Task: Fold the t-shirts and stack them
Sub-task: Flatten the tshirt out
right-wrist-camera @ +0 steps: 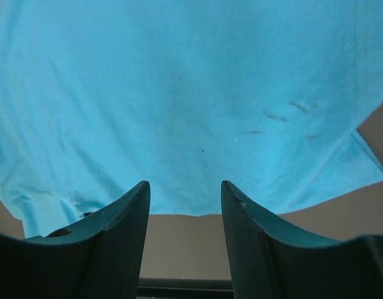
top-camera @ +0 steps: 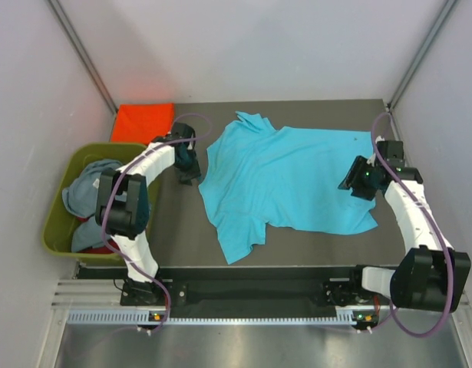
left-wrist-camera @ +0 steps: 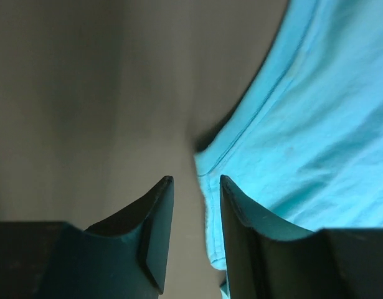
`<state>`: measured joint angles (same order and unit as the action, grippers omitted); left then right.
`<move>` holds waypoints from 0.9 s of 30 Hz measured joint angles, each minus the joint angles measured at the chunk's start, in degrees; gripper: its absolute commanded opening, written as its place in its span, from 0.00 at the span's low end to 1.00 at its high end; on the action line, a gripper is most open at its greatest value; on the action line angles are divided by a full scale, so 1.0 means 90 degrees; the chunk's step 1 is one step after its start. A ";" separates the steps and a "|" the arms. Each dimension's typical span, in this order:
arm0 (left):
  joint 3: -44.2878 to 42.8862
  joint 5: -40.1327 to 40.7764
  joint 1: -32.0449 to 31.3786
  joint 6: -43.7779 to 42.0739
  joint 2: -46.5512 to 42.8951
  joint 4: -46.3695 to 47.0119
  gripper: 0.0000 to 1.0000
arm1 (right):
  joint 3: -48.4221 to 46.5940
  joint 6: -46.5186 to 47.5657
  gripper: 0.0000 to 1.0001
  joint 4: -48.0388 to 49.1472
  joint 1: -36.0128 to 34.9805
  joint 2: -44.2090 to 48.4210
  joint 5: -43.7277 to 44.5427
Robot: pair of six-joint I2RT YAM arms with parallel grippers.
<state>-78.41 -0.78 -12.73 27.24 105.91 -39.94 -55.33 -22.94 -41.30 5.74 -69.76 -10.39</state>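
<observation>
Lying flat on dark table (top-camera: 174, 238), ctr to right: turquoise t-shirt (top-camera: 285, 180), 1 pc, spread open w/ light creases. Collar toward far left, one sleeve pointing to near edge, hem along right side.

Item 2: orange-red t-shirt (top-camera: 143, 121), folded into a neat rectangle at far-left corner of table, well apart from the turquoise one.

Item 3: olive-green tub (top-camera: 55, 230), off left side of table. Contents: grey-blue t-shirt (top-camera: 86, 188), bunched, on top. A bit of red cloth shows lower down at near end; too little visible to ID further.

Left gripper (top-camera: 191, 178): low over table at left edge of turquoise t-shirt, beside collar. Wrist view: fingers (left-wrist-camera: 151, 237) part-way apart. Stitched edge of shirt runs into the gap and under the right-hand finger, bare table under the other. No cloth pinched, nothing held.

Right gripper (top-camera: 349, 182): over right part of turquoise t-shirt, near hem. Wrist view: fingers (right-wrist-camera: 116, 237) about half apart, shirt's near side edge & strip of table seen btwn them. Nothing held.
</observation>
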 measured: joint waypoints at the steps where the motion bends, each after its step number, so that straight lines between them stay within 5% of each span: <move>1: 0.0124 -0.0029 0.0000 0.0141 0.0000 -0.0032 0.41 | 0.0039 0.0002 0.50 -0.0078 0.0010 0.0000 0.0017; 13: 0.1008 -0.0457 0.0000 0.0984 -0.0012 0.0379 0.53 | 0.0444 0.0192 0.50 -0.0498 0.0338 -0.0019 0.0175; 19: 0.1008 -0.0491 0.0007 0.1088 0.0019 0.0471 0.38 | 0.0665 0.0221 0.50 -0.0476 0.0384 -0.0022 0.0194; 22: 0.0913 -0.0457 0.0027 0.1163 0.0112 0.0476 0.15 | 0.0712 0.0245 0.50 -0.0481 0.0425 -0.0034 0.0192; 23: 0.0848 -0.0452 0.0049 0.1149 0.0175 0.0491 0.00 | 0.0726 0.0255 0.50 -0.0476 0.0444 -0.0034 0.0197; 27: 0.0617 -0.0539 0.0163 0.1139 0.0347 0.0440 0.00 | 0.0733 0.0265 0.49 -0.0493 0.0622 -0.0112 0.0282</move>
<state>-72.86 -5.63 -11.27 37.50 109.03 -35.99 -48.73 -20.56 -45.74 11.33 -70.76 -7.86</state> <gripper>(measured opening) 0.012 0.505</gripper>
